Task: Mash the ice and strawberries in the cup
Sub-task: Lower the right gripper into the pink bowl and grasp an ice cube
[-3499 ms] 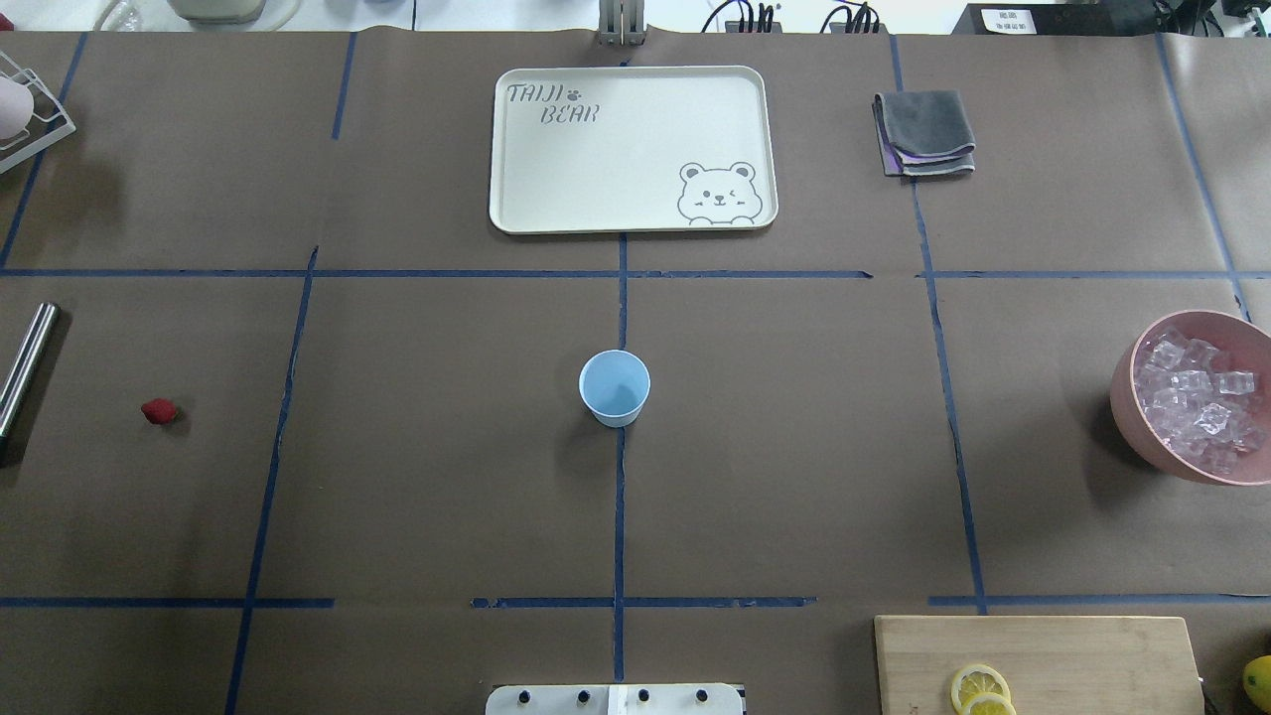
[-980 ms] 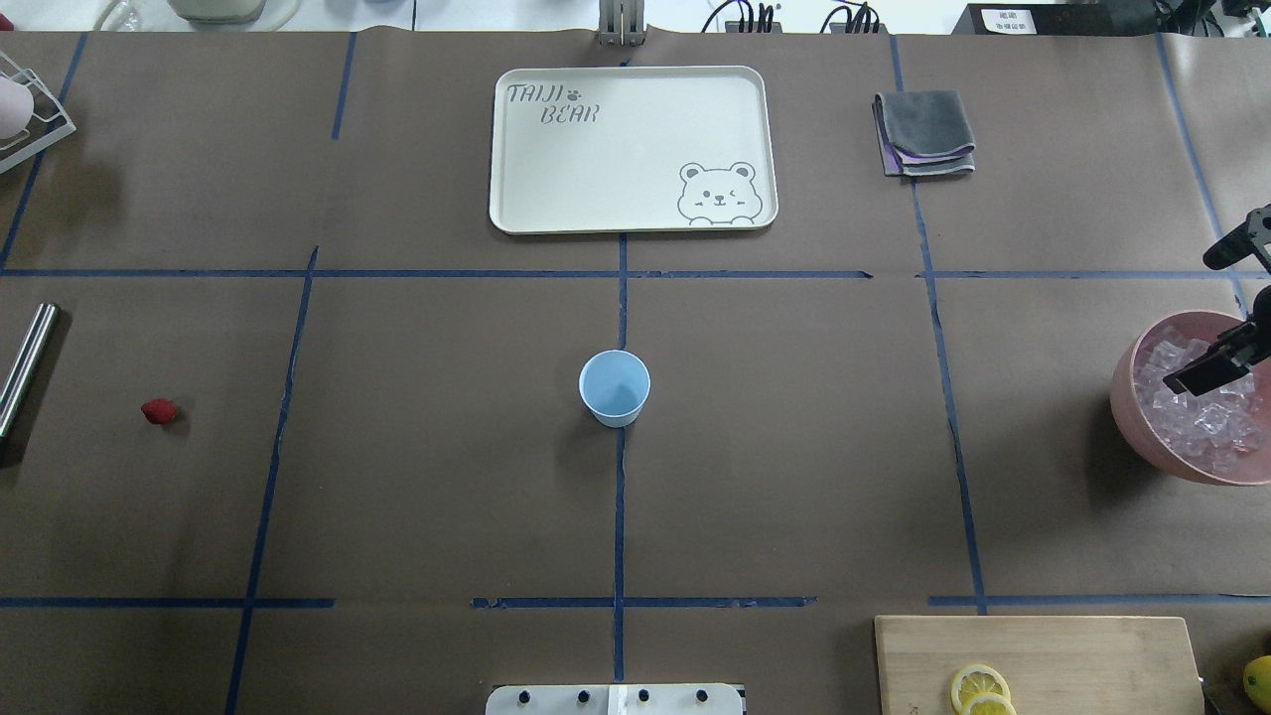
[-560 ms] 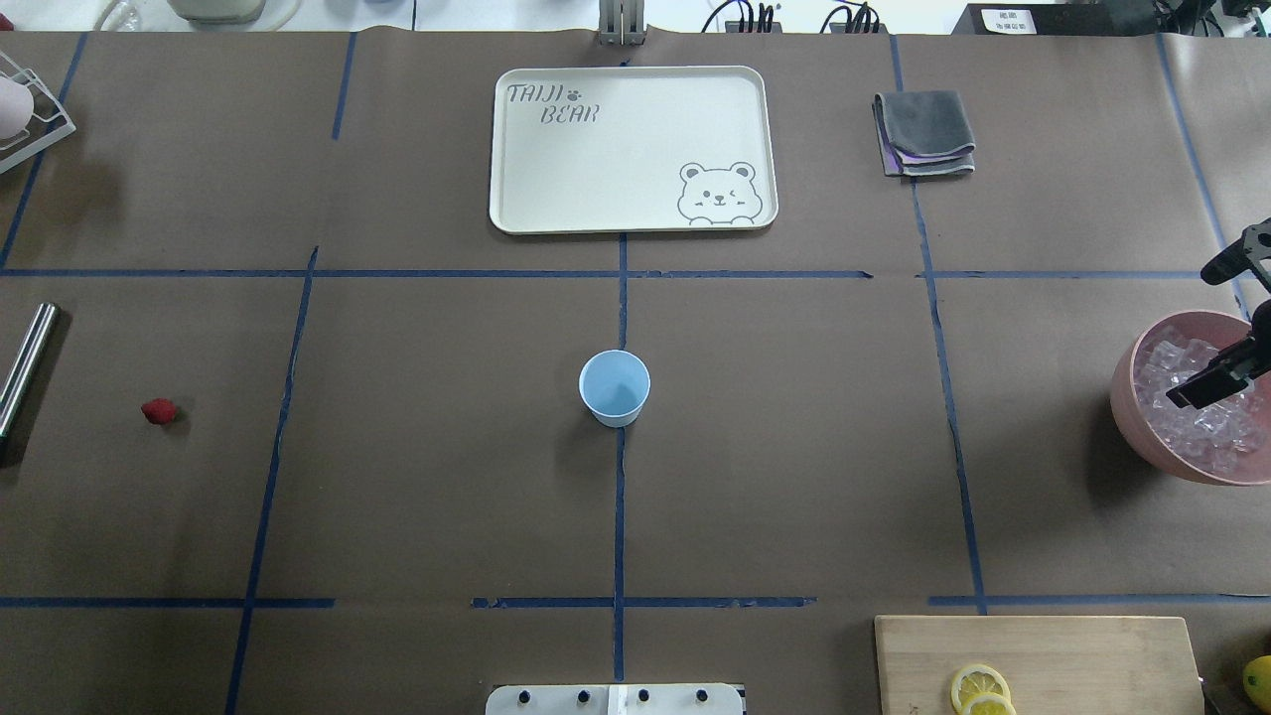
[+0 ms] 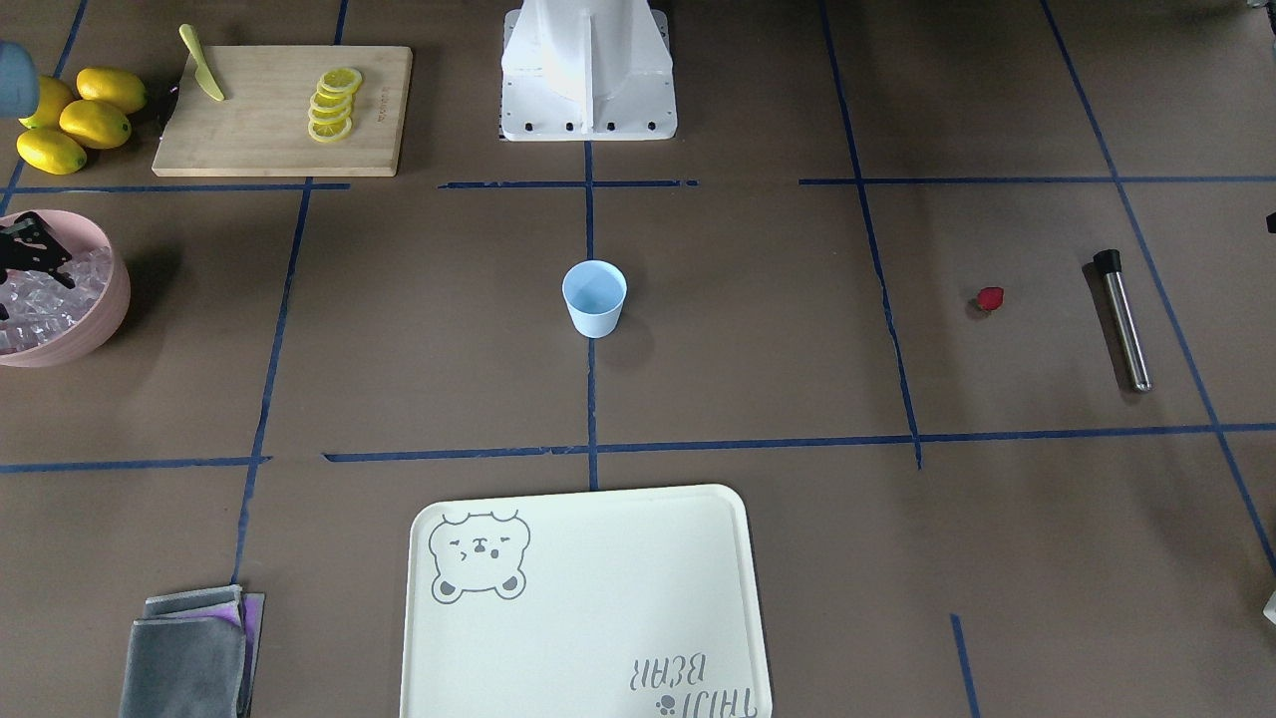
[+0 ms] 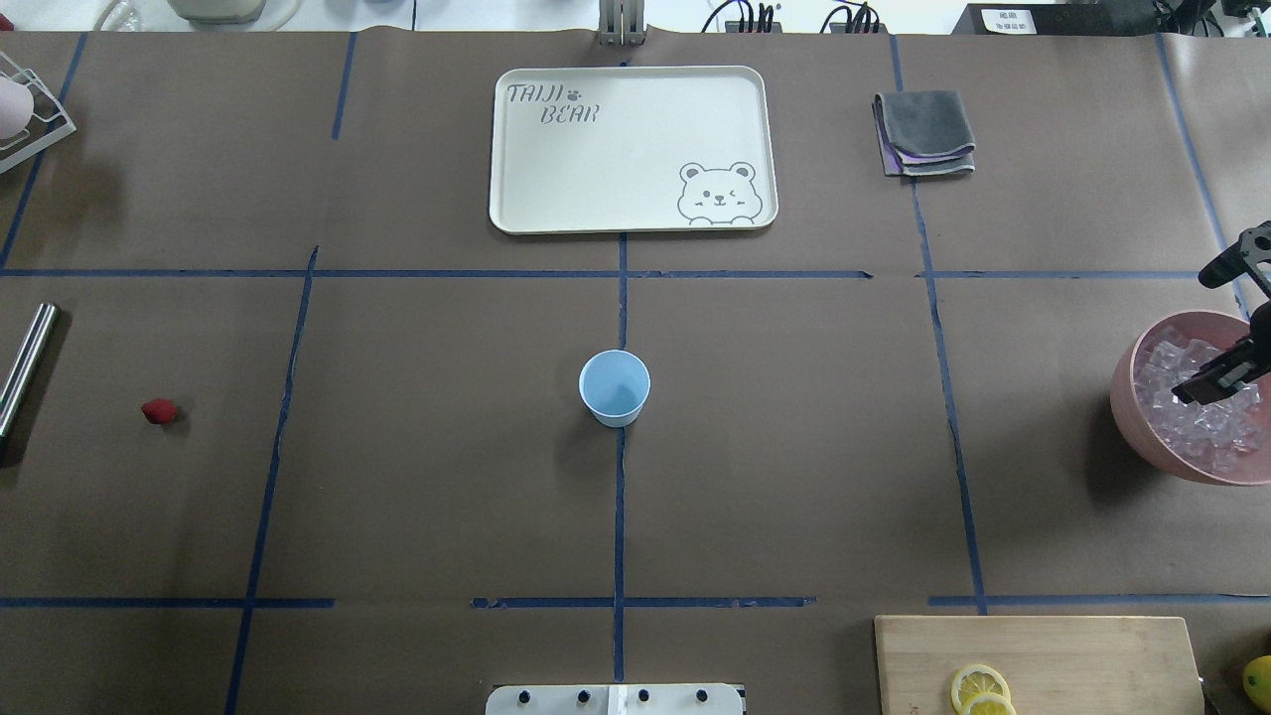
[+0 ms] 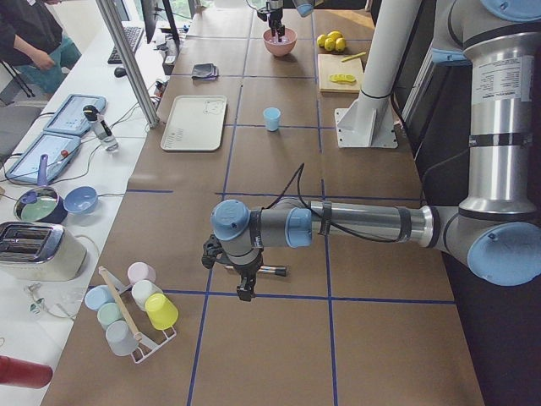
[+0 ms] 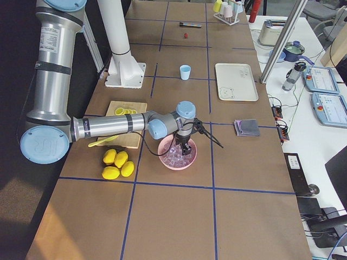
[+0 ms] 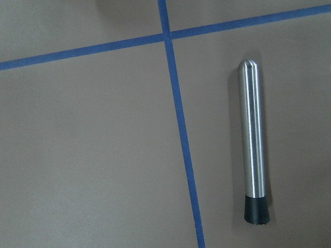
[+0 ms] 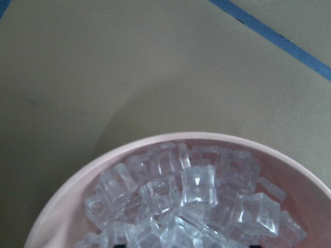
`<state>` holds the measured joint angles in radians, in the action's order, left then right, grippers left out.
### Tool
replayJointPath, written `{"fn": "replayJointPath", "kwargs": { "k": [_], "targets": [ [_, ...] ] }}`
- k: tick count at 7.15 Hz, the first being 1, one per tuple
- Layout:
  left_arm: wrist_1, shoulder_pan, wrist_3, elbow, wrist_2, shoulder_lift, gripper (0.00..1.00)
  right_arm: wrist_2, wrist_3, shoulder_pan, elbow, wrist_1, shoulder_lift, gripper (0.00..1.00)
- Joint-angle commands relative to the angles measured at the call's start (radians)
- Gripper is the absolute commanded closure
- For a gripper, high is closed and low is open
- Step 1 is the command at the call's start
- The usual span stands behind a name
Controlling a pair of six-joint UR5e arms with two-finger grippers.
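The light blue cup (image 5: 615, 387) stands upright at the table's middle and looks empty; it also shows in the front view (image 4: 594, 297). The strawberry (image 5: 157, 411) lies alone on the far left. The ice (image 5: 1197, 427) fills a pink bowl (image 5: 1125, 397) at the right edge and shows close up in the right wrist view (image 9: 196, 196). My right gripper (image 5: 1195, 336) is closing at the ice in the bowl, holding nothing. My left gripper (image 6: 245, 283) hovers above a metal muddler (image 8: 253, 144); it is open.
A cream bear tray (image 5: 526, 149) and a folded grey cloth (image 5: 923, 134) lie at the back. A wooden board (image 4: 279, 130) with lemon slices and a knife, and whole lemons (image 4: 70, 120), sit near the bowl. A cup rack (image 6: 127, 313) stands at the far left.
The right gripper came in from the right edge and now is closing at the ice in the bowl, shifting only slightly in the last second. Cup and strawberry have not moved.
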<state>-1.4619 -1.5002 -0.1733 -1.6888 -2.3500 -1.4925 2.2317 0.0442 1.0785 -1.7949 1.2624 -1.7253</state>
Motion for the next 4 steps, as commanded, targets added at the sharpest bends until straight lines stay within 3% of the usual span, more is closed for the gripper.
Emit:
{"fn": "replayJointPath", "kwargs": {
  "k": [1, 4],
  "targets": [
    [0.000, 0.000, -0.002, 0.000, 0.000, 0.000, 0.00, 0.000, -0.004, 0.001, -0.001, 0.000, 0.001, 0.98],
    [0.000, 0.000, -0.002, -0.009, 0.000, 0.000, 0.00, 0.017, -0.006, 0.044, -0.041, 0.005, 0.010, 0.98]
  ]
}}
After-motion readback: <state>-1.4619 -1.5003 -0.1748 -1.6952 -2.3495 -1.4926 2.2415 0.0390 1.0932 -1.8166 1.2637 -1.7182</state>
